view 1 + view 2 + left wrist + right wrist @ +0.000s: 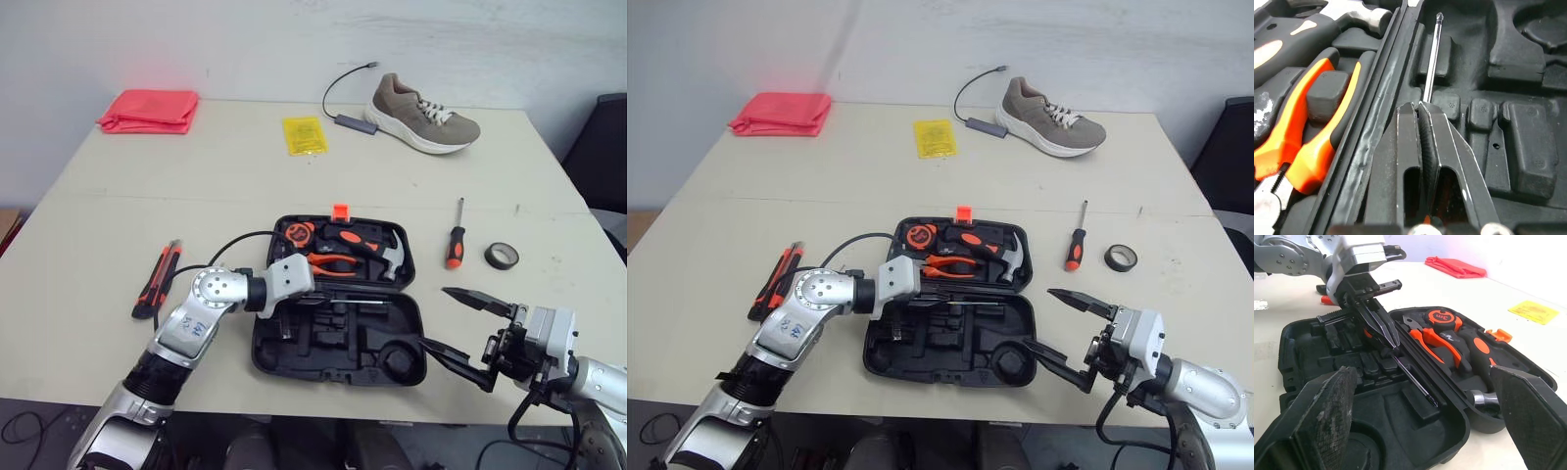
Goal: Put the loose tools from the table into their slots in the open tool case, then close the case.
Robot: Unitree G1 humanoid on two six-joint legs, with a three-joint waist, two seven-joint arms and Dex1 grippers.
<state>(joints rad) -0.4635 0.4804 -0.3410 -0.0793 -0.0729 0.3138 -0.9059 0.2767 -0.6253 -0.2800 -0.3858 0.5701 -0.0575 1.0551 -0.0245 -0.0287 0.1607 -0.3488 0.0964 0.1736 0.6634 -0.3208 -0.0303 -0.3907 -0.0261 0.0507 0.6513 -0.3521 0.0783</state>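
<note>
Worktop (196, 186) carries the open tool case (266, 352), ctr-bottom of frame. Hammer (377, 253), pliers (331, 262) and tape measure (299, 233) sit in its far half. Left end effector (1418, 105) is shut, pressing on the handle of a slim screwdriver (1433, 58), down in the case's near half, just beside the hinge ridge (1378, 122). Shaft long axis runs parallel to the hinge, tip toward frame right, away from the fingers. Looks like the seating step; next prob. lift off once it's in its groove. Can't tell if fully seated.

Right end effector (436, 315) is spread wide, empty, lower right, just off the case's near right corner.

Left to stow:
- utility knife (157, 281): left of case, nearer left arm, axis approx up-down in frame.
- orange-handled screwdriver (456, 235) and tape roll (501, 257): right of case, nearer right arm. Screwdriver axis also up-down, handle toward bottom.
</note>
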